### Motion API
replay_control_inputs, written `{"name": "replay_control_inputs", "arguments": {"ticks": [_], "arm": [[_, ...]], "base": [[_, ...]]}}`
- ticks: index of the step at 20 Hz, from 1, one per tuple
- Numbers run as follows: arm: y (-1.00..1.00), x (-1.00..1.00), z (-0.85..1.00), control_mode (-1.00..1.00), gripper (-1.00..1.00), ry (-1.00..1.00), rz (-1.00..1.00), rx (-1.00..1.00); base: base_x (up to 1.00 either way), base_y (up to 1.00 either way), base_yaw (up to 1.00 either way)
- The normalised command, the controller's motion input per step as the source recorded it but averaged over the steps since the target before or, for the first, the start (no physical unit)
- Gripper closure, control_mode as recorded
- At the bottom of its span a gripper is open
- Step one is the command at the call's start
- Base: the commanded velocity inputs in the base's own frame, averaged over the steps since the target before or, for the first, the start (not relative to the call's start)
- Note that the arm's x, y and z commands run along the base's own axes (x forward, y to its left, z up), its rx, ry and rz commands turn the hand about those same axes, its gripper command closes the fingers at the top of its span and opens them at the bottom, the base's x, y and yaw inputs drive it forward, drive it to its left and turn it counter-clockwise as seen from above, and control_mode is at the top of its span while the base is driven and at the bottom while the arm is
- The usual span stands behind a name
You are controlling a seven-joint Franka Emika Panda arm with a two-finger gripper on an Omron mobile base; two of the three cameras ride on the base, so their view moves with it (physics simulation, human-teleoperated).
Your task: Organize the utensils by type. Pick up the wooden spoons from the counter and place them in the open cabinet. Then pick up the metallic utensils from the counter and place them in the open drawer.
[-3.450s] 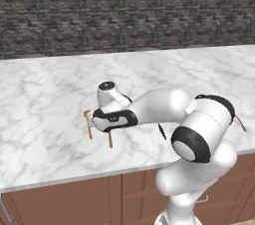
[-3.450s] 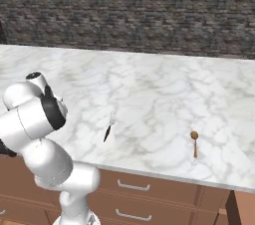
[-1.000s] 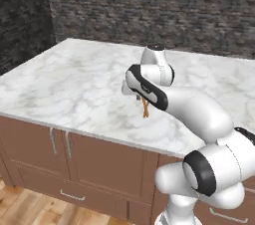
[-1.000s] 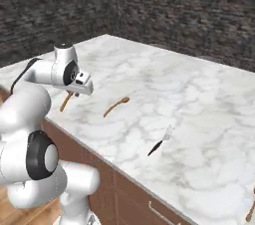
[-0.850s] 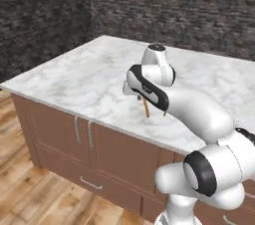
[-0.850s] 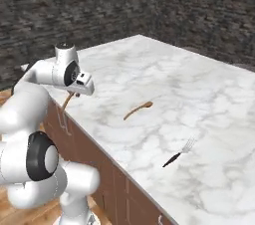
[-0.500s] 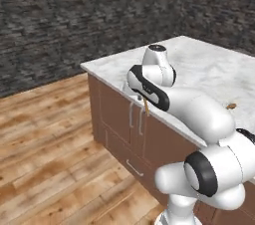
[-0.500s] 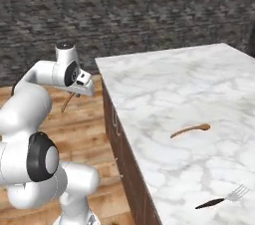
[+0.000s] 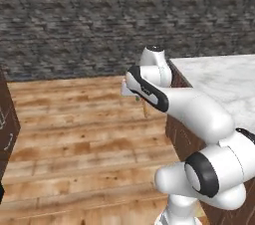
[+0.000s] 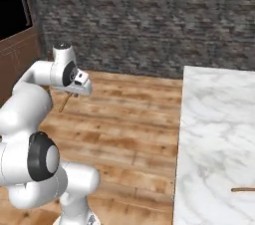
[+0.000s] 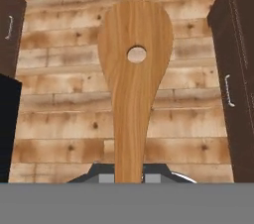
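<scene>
**Wooden spoon in transit to the cabinet**

Swung away from the bench, the base is now seen facing open wooden floor, whereas a second ago the marble lay under the arm. The tool is clamped on a wooden spoon, held clear of the bench. A second wooden spoon is left on the marble at 4 o'clock. Next, the open cabinet must be located and approached; it cannot be identified yet.

No legible text, label, brand, number or sign appears on any surface in these views.
</scene>
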Motion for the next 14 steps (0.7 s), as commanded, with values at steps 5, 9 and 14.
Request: {"name": "replay_control_inputs", "arguments": {"ticks": [5,9,14], "arm": [[0.00,0.00,0.00,1.00,1.00,0.00,0.00,0.00],[0.00,0.00,0.00,1.00,1.00,0.00,0.00,0.00],[0.00,0.00,0.00,1.00,1.00,0.00,0.00,0.00]], "base": [[0.26,0.00,0.69],[0.31,0.00,0.60],[0.30,0.00,0.60]]}}
